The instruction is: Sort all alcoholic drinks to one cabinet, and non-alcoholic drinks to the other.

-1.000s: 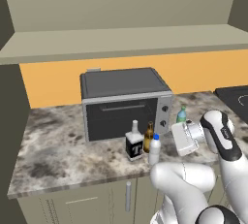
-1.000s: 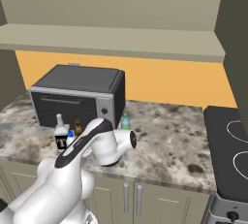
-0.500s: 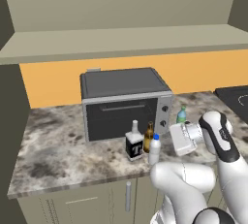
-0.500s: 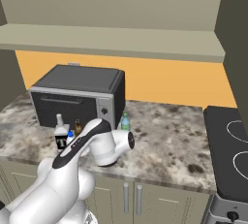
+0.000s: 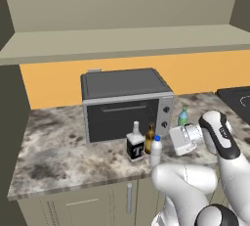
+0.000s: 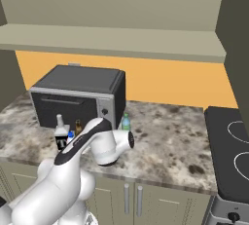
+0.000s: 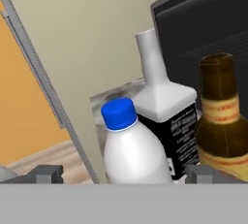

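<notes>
**Our wide-open claw is lined up on the milky bottle, but its two neighbours stand very close.**

Our claw [image 7: 121, 175] is spread wide and holds nothing, and the whitish plastic bottle with a blue cap [image 7: 130, 145] sits right between its tips. On the grey speckled bench [image 5: 58, 151], in front of the dark toaster oven [image 5: 124, 102], the square clear bottle with a black "T" label [image 5: 135, 144] stands just beside it at 9 o'clock, and the small brown beer bottle [image 5: 149, 140] just behind it at 11 o'clock. The see-through blue bottle with a green top [image 5: 182, 117] waits apart at 2 o'clock. If we push in crooked, we think a tip could bump a neighbour and tip it over.
</notes>
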You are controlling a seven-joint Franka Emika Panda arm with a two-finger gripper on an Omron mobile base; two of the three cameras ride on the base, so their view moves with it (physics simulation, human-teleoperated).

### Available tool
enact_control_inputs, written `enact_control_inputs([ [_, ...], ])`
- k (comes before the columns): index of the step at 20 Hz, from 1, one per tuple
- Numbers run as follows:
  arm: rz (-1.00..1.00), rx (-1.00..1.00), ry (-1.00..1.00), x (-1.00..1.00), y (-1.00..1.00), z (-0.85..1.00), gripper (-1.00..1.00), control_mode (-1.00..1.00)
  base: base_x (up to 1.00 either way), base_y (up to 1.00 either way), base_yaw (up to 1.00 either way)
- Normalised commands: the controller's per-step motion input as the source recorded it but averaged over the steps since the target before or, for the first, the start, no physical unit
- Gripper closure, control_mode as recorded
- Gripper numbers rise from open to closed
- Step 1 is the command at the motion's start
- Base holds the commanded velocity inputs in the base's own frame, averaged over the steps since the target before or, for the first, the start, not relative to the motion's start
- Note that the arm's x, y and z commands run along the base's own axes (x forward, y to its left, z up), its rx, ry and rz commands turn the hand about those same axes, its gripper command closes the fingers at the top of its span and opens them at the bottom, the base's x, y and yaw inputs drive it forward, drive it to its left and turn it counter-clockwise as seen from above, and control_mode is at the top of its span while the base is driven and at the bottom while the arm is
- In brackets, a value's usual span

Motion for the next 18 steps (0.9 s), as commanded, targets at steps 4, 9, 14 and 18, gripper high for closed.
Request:
enact_control_inputs([
  [4,0.0,0.04,0.04,0.03,0.01,-0.1,-1.0,-1.0,0.0,0.0,0.0],
  [9,0.0,0.04,0.0,0.02,0.0,-0.1,-1.0,-1.0,0.0,0.0,0.0],
  [14,0.0,0.03,0.0,0.0,0.05,-0.15,-1.0,-1.0,0.0,0.0,0.0],
  [18,0.0,0.02,0.0,0.0,0.18,-0.13,-1.0,-1.0,0.0,0.0,0.0],
])
